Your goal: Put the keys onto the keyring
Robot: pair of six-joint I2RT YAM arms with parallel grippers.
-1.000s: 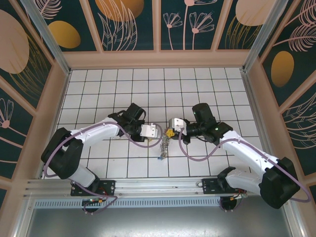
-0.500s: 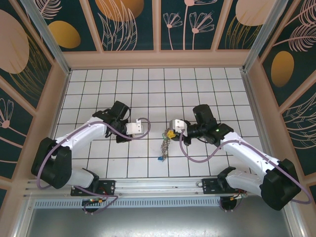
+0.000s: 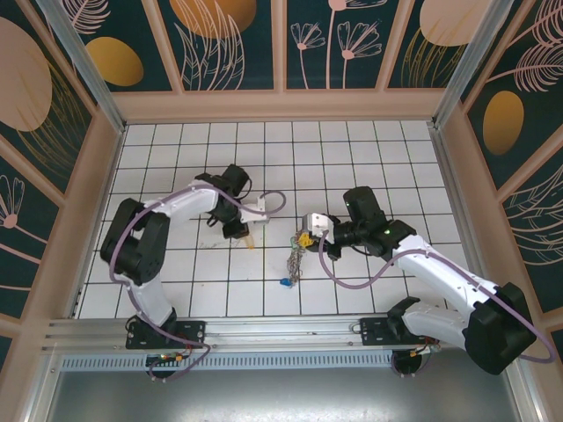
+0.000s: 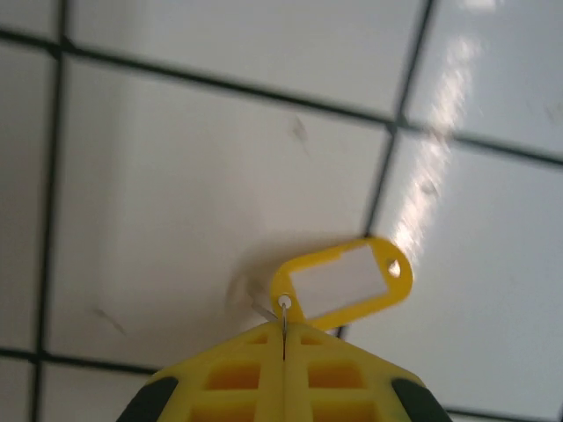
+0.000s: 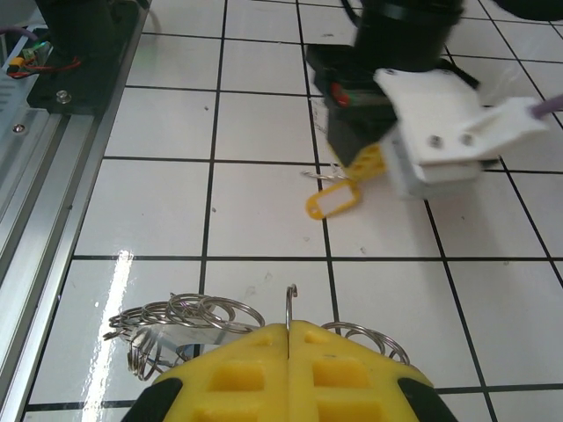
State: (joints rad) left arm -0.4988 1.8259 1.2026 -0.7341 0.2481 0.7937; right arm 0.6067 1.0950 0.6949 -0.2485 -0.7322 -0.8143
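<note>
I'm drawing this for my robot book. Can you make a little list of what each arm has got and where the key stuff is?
Left end effector: shut on the thin wire loop of the yellow key tag
Right end effector: shut on one ring of the keyring
Keyring shape: chain of silvery rings hanging over the tiled floor
Blue piece: at the chain's near end
Tag and keyring: apart, not yet joined

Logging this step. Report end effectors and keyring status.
Left end effector shut on wire loop of yellow tag. Right end effector shut on keyring. White tile between them.
</note>
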